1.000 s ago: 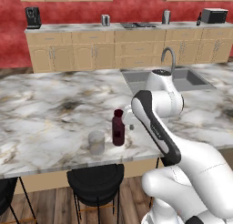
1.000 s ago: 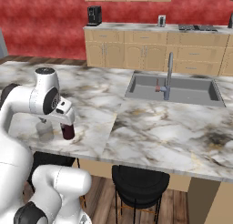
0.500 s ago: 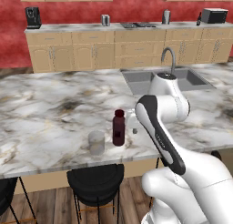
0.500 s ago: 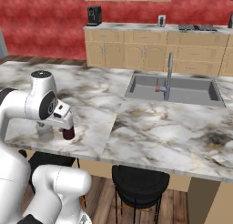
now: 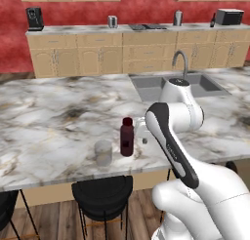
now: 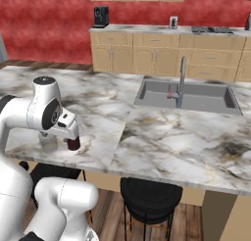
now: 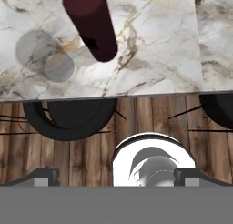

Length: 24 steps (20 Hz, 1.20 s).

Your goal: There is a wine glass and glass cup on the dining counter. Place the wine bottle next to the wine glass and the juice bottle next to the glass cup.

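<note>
In the left base view, left of centre, I see the glass cup (image 5: 103,152) with the juice bottle (image 5: 127,136) upright just beside it on the dining counter (image 5: 49,117). The gripper (image 5: 143,136), jaws spread and holding nothing, sits immediately right of the bottle.

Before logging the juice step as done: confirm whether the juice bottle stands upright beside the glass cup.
Yes. In the left base view the juice bottle stands upright on the dining counter, just right of the glass cup.
</note>
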{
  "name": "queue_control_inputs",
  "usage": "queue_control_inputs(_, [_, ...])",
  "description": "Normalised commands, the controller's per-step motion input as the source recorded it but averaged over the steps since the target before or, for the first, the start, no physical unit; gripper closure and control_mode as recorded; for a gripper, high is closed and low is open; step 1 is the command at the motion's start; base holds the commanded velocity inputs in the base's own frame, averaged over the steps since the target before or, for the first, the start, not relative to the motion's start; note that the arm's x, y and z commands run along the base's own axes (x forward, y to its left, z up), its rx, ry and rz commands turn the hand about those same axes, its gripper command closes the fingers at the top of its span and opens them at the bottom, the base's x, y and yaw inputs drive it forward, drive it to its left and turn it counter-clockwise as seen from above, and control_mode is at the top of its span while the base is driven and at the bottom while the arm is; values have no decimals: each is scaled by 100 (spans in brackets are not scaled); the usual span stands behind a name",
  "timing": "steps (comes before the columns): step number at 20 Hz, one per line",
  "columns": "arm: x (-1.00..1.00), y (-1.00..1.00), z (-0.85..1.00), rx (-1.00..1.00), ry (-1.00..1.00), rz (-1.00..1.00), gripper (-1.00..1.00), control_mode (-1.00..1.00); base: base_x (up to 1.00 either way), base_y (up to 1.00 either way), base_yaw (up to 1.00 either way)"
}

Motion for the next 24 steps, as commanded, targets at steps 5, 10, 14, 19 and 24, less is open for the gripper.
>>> queue_control_inputs(5, [0, 0, 0, 0, 0, 0, -100, 100, -47, 4, -9])
queue_control_inputs(10, [0, 0, 0, 0, 0, 0, -100, 100, -65, 2, -14])
queue_control_inputs(14, [0, 0, 0, 0, 0, 0, -100, 100, -71, 7, -16])
queue_control_inputs(19, [0, 0, 0, 0, 0, 0, -100, 100, -43, 0, -55])
queue_control_inputs(24, [0, 0, 0, 0, 0, 0, -100, 100, 0, 0, -99])
